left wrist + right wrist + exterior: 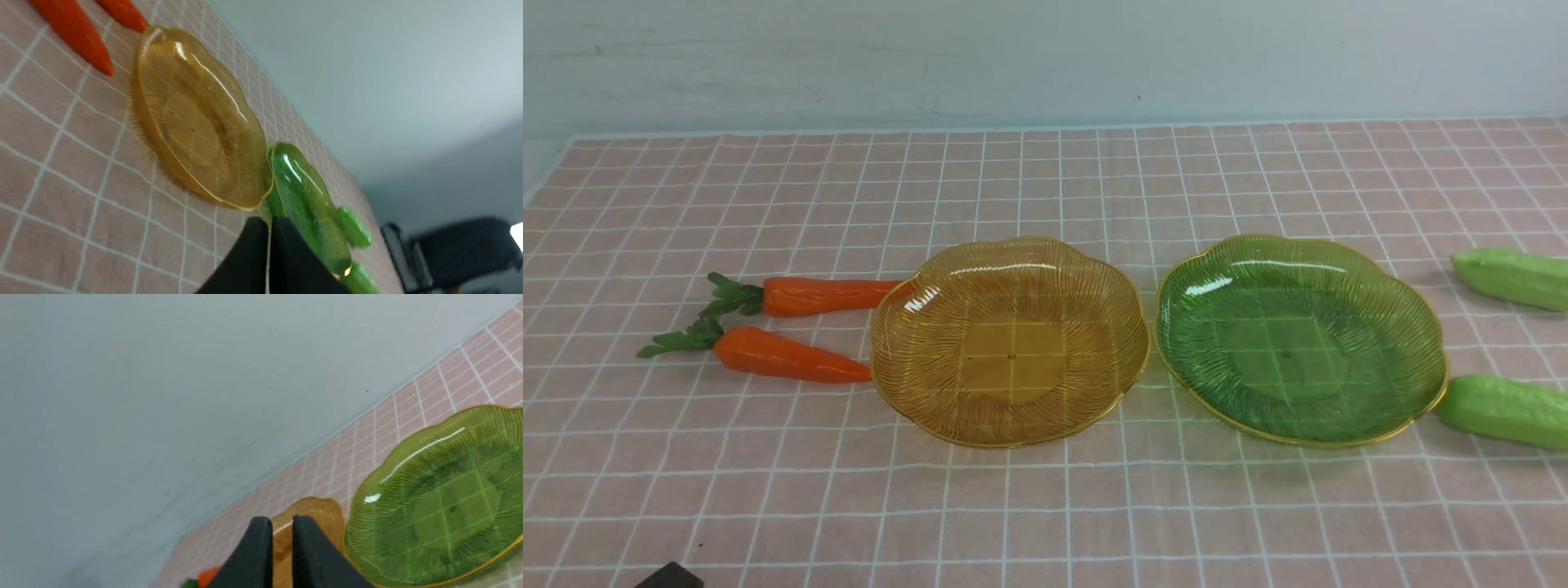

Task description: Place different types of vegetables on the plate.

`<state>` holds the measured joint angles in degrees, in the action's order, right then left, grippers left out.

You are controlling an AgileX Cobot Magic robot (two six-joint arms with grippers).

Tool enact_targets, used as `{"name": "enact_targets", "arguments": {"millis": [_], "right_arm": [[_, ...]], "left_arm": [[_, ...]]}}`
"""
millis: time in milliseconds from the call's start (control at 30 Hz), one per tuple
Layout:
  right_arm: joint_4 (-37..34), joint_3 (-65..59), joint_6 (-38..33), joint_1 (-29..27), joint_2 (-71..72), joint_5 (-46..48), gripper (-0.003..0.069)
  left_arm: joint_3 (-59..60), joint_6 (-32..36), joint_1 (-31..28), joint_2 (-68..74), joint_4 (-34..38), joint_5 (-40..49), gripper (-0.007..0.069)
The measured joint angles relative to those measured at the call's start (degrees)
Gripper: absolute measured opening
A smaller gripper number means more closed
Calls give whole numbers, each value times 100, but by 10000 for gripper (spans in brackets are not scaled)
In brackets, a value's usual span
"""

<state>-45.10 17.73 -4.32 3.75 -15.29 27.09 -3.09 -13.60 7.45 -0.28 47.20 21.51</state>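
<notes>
Two orange carrots (825,296) (784,356) with green tops lie side by side on the cloth, left of an empty amber plate (1010,343). An empty green plate (1298,339) sits just right of it. Two light-green cucumbers (1511,278) (1503,411) lie at the right edge, the nearer one touching the green plate's rim. In the left wrist view my left gripper (268,222) is shut and empty, low over the cloth short of both plates (196,118) (304,196). My right gripper (282,522) is shut but for a slim gap, empty, facing the amber plate.
A pink checked cloth (1045,506) covers the table up to a pale wall at the back. A small black piece (670,576) pokes in at the front view's lower left edge. Dark equipment (461,249) stands beyond the table's right end.
</notes>
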Motion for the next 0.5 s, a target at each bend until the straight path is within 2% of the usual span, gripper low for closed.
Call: {"name": "enact_targets", "arguments": {"millis": [33,67,133,167,267,367,500], "right_arm": [[433,307,191,0,-458,317,61],[1568,880,709,0,-1232,965,60],[2616,1442,1301,0,-2204,1627,60],[3432,1857,1635,0,-2867,2109,62],[4962,2810,2023,0,-4311,3114,90],[5791,3671,1933,0,-5699,3859,171],[5930,4834,1573,0,-7416,4264,311]], "left_arm": [[-160,151,0,107,-32,214,-3],[-364,310,0,279,-94,513,-3],[-920,580,0,987,-438,1485,-3],[-1140,653,0,1341,-625,1909,-3],[-1605,841,0,2200,-1046,2698,-3],[-1891,1071,0,2856,-1270,3022,-1],[-1977,1440,0,3354,-1362,3041,43]]}}
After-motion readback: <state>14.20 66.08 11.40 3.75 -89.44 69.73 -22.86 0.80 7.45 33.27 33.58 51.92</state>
